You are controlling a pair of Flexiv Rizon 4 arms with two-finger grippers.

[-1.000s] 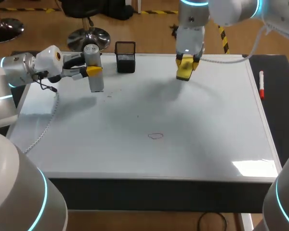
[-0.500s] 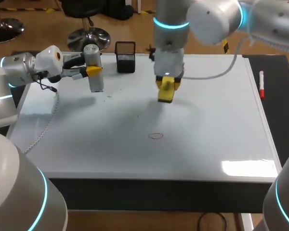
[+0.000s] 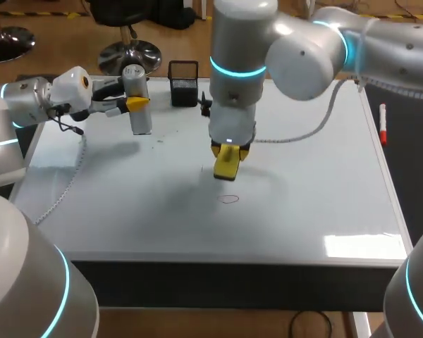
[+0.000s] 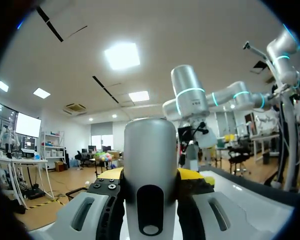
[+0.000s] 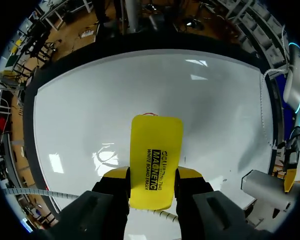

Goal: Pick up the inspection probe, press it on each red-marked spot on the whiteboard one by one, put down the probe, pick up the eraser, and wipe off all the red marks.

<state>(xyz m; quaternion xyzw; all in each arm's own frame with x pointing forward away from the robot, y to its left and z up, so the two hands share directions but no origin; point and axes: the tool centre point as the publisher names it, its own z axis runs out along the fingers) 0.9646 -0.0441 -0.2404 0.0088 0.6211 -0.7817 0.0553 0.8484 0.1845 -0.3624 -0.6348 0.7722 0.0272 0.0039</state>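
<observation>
The whiteboard point(image 3: 317, 204) covers the table. One small red ring point(image 3: 229, 198) is drawn near its middle. My right gripper point(image 3: 226, 149) is shut on the yellow eraser point(image 3: 226, 166), which hangs just behind that ring. In the right wrist view the eraser point(image 5: 155, 159) stands between the fingers of the right gripper point(image 5: 153, 176), and the red ring point(image 5: 149, 114) peeks out past its far end. At the back left my left gripper point(image 3: 137, 104) is shut on the grey cylindrical probe point(image 3: 139, 113), held upright above the board. The probe point(image 4: 150, 175) fills the left gripper point(image 4: 150, 190) in the left wrist view.
A black mesh holder point(image 3: 184, 83) stands at the board's back edge. A red marker point(image 3: 383, 124) lies on the dark strip at the right. A white coiled cable point(image 3: 62, 191) trails from the left arm over the board's left side.
My right arm has carried the eraser from the back right to the board's middle, at about the same height, close to the red ring. The left arm with the probe has stayed where it was.
</observation>
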